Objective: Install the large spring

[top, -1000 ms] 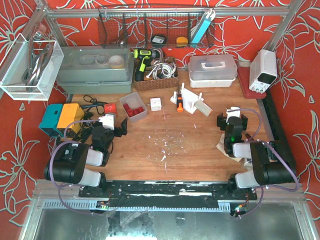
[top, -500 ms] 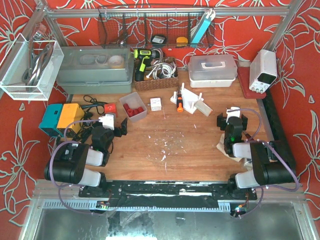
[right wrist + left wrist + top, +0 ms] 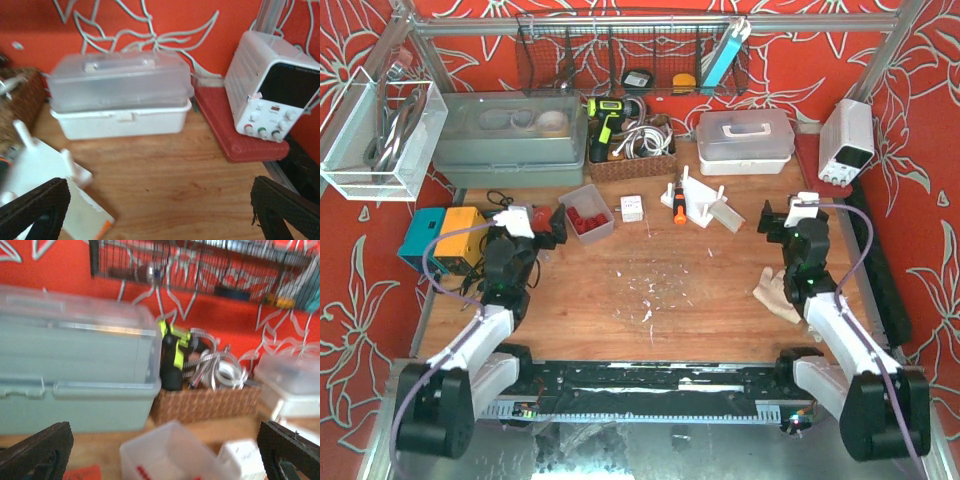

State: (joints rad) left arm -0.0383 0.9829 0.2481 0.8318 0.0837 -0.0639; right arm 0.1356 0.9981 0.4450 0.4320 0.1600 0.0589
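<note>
No large spring can be made out in any view. A white fixture (image 3: 697, 203) with upright pegs stands at the back middle of the table, and its edge shows at the left of the right wrist view (image 3: 42, 172). My left gripper (image 3: 534, 224) is open and empty, hovering just left of a clear bin (image 3: 601, 231) of red parts; that bin (image 3: 167, 450) lies below and between its fingertips (image 3: 37, 450). My right gripper (image 3: 793, 213) is open and empty above bare wood right of the fixture, with one fingertip (image 3: 285, 205) at the frame corner.
Along the back stand a grey-green toolbox (image 3: 510, 140), a wicker basket (image 3: 632, 162) with a drill, a white case (image 3: 745, 140) and a power supply (image 3: 847, 140) on a red mat. A teal and orange box (image 3: 440, 235), a small white box (image 3: 632, 208) and a beige rag (image 3: 775, 295) lie nearby.
Both arms have unfolded and reached forward. The left gripper moved up toward the clear bin, and the right gripper moved up toward the back right. Both stayed open.
</note>
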